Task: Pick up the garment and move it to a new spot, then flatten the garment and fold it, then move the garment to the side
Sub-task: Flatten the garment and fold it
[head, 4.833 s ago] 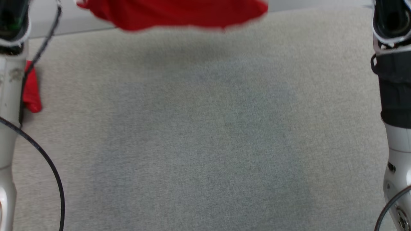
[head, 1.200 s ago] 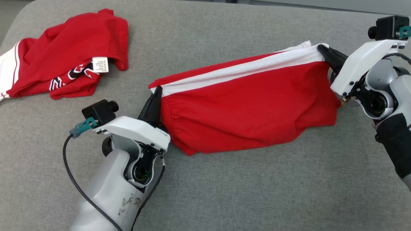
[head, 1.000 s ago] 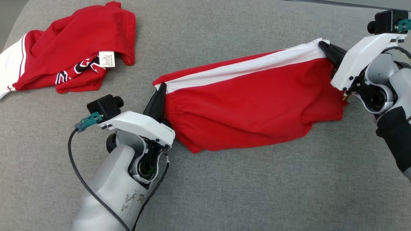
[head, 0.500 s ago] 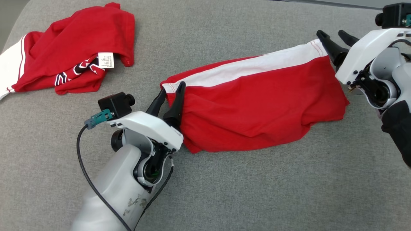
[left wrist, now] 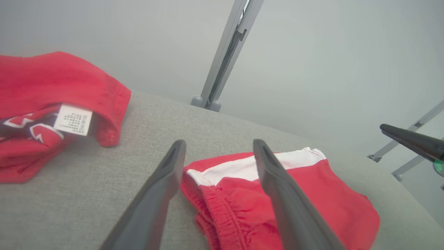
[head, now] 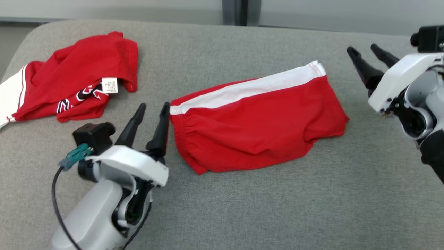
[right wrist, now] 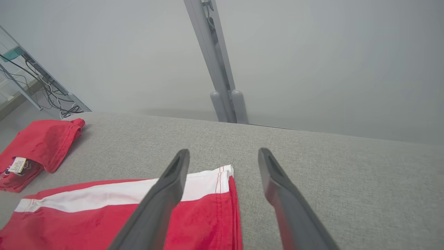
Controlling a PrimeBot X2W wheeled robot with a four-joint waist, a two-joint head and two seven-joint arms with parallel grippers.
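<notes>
my left claw (head: 154, 106) wide, beside red shorts (head: 256, 128) at 9 o'clock, my right claw (head: 362, 48) wide, apart at 2 o'clock, bare grey cushion (head: 277, 208) toward 6 o'clock

Red w/ white stripe on garment (head: 256, 132); other garment (head: 86, 69) red (navy-white print); cushion (head: 277, 208) grey.

The left gripper (head: 154, 104) and right gripper (head: 361, 48) share white wedge-shaped shells (head: 131, 163), long tapering black fingers (head: 160, 128) and boxy black cameras (head: 93, 136); a teal plug (head: 74, 155) with a looping black cable (head: 54, 194) leaves the left camera above a pale grey forearm (head: 90, 218), and a black sleeve (head: 433, 156) covers the right arm
</notes>
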